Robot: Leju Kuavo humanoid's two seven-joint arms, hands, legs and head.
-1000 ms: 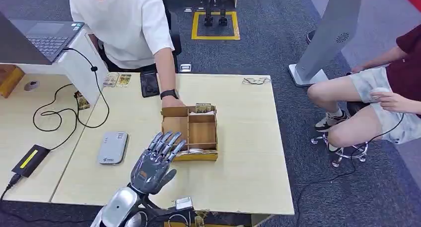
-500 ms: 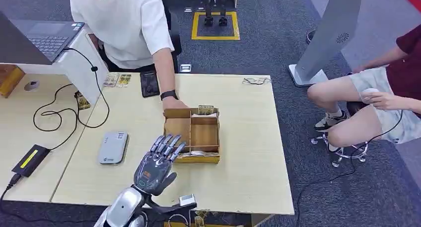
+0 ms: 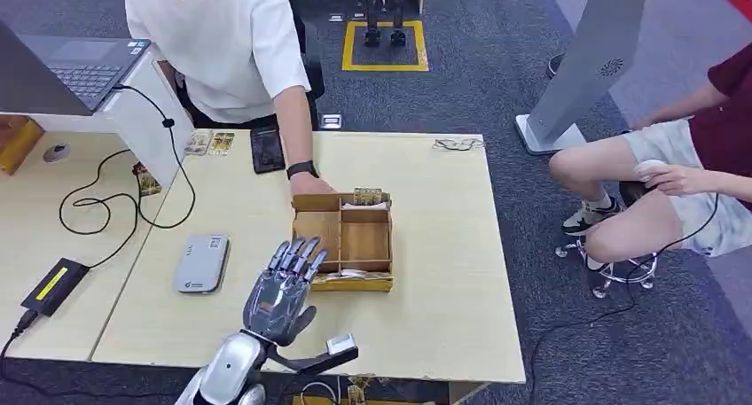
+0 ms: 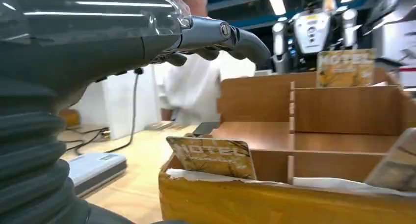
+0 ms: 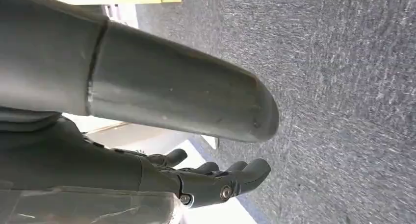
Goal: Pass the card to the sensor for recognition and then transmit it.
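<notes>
1. A pale wooden table [image 3: 443, 272] is filling the middle of the scene, with a second table [image 3: 35, 201] joined on its left and grey carpet [image 3: 497, 68] spreading beyond.
2. A person in a white T-shirt [image 3: 217, 46] is leaning in from the far side, resting a hand [image 3: 310, 185] with a dark wristwatch against the far left corner of the box.
3. Another person, seated [image 3: 674, 183], is sitting at the right, well apart from the table.
4. A laptop [image 3: 75, 64] is sitting open on a white stand at the far left, with a black cable [image 3: 115, 201] trailing from it across the tabletop.
5. A wooden box with compartments [image 3: 344, 241] is standing near the table's centre; a "MOTEL" card [image 4: 212, 157] is leaning upright in its near left compartment, and a second card [image 3: 366, 196] is standing at its far wall.
6. The left hand [image 3: 282, 292] is hovering just left of the box's near corner, its fingers [image 3: 300, 256] stretched out, spread apart and grasping nothing; in the left wrist view the first card is lying just beyond those fingers, untouched.
7. The right hand [image 5: 211, 177] is hanging over the carpet, fingers loosely curved and apart, gripping nothing.
8. A grey card sensor [image 3: 201, 263] is lying flat on the table, left of the hand.
9. A black phone [image 3: 267, 148] is lying near the far edge, beside some small cards [image 3: 208, 143].
10. A black device with a yellow label [image 3: 53, 284] is sitting at the near left.
</notes>
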